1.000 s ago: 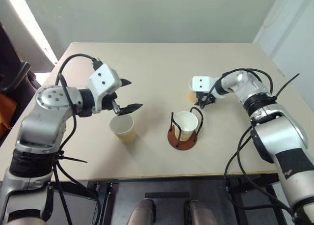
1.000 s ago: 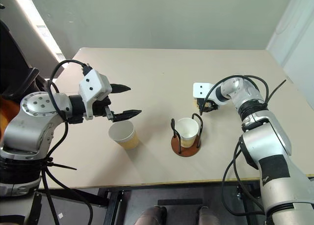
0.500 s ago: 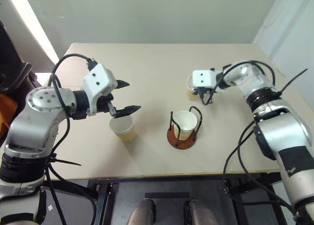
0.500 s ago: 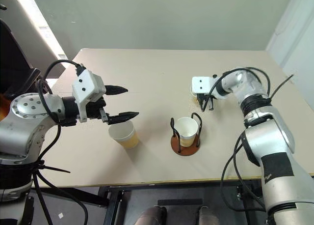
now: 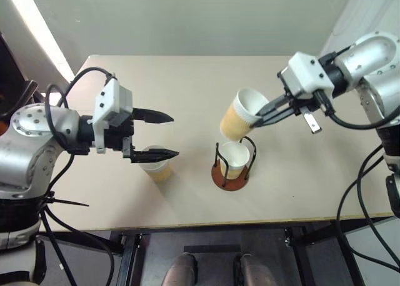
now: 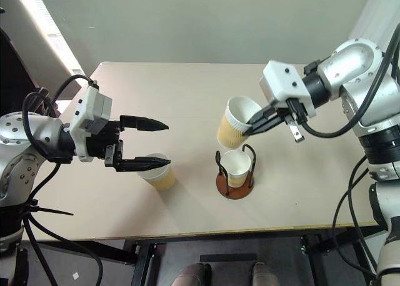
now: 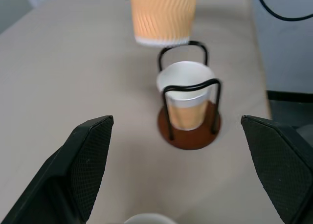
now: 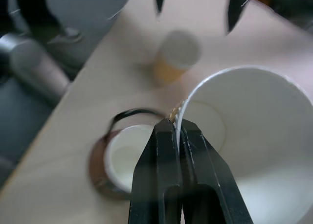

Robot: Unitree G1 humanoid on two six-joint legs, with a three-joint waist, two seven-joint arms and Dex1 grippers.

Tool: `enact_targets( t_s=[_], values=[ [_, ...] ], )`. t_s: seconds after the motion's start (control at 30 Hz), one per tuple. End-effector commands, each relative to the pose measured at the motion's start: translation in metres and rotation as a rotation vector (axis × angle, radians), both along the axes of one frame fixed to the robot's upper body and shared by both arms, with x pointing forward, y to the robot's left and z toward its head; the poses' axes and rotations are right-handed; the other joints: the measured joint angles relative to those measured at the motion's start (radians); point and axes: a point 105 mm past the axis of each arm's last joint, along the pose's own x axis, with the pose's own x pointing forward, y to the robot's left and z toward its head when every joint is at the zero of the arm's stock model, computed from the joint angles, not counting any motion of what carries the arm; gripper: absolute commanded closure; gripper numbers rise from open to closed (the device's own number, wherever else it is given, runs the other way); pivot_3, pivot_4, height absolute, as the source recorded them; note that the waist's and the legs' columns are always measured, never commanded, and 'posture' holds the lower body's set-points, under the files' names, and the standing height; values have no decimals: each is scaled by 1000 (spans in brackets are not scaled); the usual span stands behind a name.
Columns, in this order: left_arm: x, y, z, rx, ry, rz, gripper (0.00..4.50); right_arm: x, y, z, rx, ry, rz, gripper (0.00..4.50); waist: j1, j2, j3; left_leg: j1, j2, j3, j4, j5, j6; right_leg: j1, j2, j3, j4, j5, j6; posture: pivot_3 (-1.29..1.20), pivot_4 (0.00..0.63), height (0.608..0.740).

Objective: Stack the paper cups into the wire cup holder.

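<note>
In the middle of the frame the right hand (image 5: 262,115) has its two fingers pressed together on the rim of a lifted paper cup (image 5: 240,114), one finger inside the wall and one outside, so the cup hangs tilted in the air with its mouth turned toward the upper right and its base pointing down and to the left. Directly beneath that base stands the wire cup holder (image 5: 233,164) on the desk (image 5: 187,86), already carrying a seated cup (image 5: 235,156) that sits upright inside the loops. The move ahead looks to turn on this: the held cup's long axis leans away from the holder's upright axis, and its base hovers just above and slightly to the upper left of the seated cup's mouth, so I judge it needs righting before it is lowered in. A third cup (image 5: 155,162) stands on the desk at centre left, just below the lower finger of the left hand (image 5: 167,134), whose fingers are spread wide and empty, pointing toward the holder; that hand is plainly the nearer one to it.
</note>
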Motion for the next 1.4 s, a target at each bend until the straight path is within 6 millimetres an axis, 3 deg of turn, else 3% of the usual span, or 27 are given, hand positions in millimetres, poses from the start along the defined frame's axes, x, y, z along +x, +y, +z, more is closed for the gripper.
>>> enact_targets(
  t_s=[0.03,0.5,0.6,0.8,0.97,1.1,1.23,1.4],
  values=[
    [-4,2,13,6,-47,-28,0,-3,1,0,-34,-21,14,4471,-2,0,0,1,0,0,-1,-1,3,0,0,0,1,0,0,0,150,740],
    [-4,4,5,21,-45,0,0,4,12,-29,-160,-88,55,4471,-9,0,0,9,0,0,-13,8,5,3,0,0,2,2,-4,0,150,740],
    [-4,5,5,24,-48,9,0,8,13,-33,-186,-105,55,3863,-9,0,0,9,0,0,-13,7,5,3,0,0,1,2,-4,0,150,740],
    [-5,8,4,30,-49,24,0,4,14,-33,-190,-101,82,1784,-9,0,0,9,0,0,-13,6,5,3,0,0,1,2,-4,0,150,740],
    [33,40,7,130,-130,203,0,14,14,-10,-29,-93,-8,29,-8,0,0,9,0,0,-13,7,4,3,0,0,1,2,-4,0,150,740],
    [42,50,6,215,-103,163,0,27,34,15,352,-2,-135,29,-8,0,0,10,0,0,-13,8,5,2,0,1,1,3,-6,0,150,740],
    [61,58,-18,346,-13,160,0,16,64,-8,519,123,-184,29,-7,-3,-2,11,0,-1,-14,7,4,3,0,1,1,2,-6,0,150,740],
    [78,65,-41,488,48,175,0,3,71,-13,577,174,-215,29,-3,-2,-1,-4,0,-1,-9,7,4,-8,-1,-1,0,5,-2,0,150,740]
  ],
)
